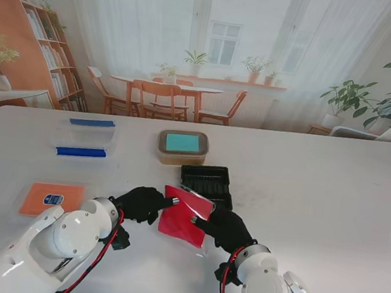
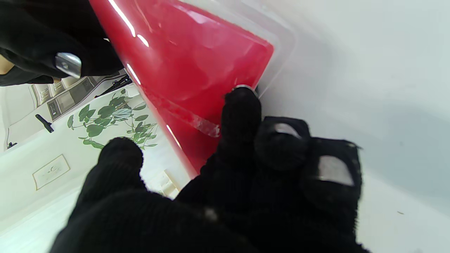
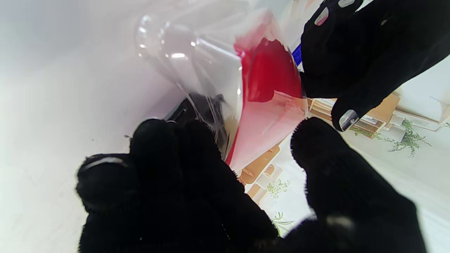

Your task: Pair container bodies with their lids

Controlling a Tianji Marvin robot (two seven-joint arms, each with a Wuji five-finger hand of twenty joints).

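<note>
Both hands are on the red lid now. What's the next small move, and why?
Probably carry the red lid a little farther from me, over the black tray. Left robot hand and right robot hand hold it tilted off the table, and the tray sits open just beyond.

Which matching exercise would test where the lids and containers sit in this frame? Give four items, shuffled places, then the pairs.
Items:
1. red lid
2. orange lid
3. black container
4. container with teal-centred lid

Places:
A. flat on the table at the left, beside the left arm
B. farthest from me, near the table's middle
C. held tilted between the left hand and right hand
D. on the table just beyond the red lid

Pairs: 1-C, 2-A, 3-D, 4-B
</note>
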